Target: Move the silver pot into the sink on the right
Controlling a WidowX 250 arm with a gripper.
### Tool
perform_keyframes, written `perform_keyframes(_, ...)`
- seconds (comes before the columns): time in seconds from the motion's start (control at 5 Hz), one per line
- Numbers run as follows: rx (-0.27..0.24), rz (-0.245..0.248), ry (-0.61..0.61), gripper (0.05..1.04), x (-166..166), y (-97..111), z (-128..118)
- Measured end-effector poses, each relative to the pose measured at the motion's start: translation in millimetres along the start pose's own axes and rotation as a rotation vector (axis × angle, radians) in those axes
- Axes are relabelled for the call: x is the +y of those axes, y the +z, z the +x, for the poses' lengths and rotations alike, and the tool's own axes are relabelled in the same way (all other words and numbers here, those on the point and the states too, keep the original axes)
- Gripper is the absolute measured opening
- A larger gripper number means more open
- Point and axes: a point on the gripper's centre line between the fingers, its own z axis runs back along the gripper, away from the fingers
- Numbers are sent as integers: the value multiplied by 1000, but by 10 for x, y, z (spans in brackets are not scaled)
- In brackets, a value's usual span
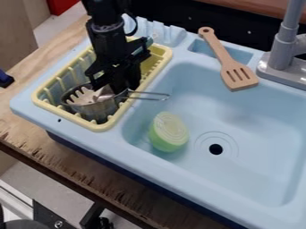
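Worn brown wooden tabletop (116,181), beneath pale-blue plastic sink (251,179). Rounded pale-green object (168,134): inside sink basin. Silver metal pot (94,109), wire-handled: in yellow plastic rack (90,125), left of basin. Black gripper (110,86): at pot; open or closed, cannot tell. Tan slotted spatula (239,77): sink's back rim.

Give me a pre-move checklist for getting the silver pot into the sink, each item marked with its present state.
1. Gripper at the pot: ok, down at its opening.
2. Pot securely held: cannot tell.
3. Pot free of contents: not ok, a beige pronged utensil shows in its opening.
4. Handle clear of the rack: not ok, it crosses the yellow rim.
5. Straight path to the drain free: not ok, a green vegetable piece lies between.
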Motion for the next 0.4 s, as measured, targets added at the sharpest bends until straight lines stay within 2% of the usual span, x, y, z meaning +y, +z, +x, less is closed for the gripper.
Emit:
perform_keyframes(0.2,-7,-4,-22,139,-18,11,17)
perform_keyframes(0.4,-7,-54,-42,97,-29,124,57)
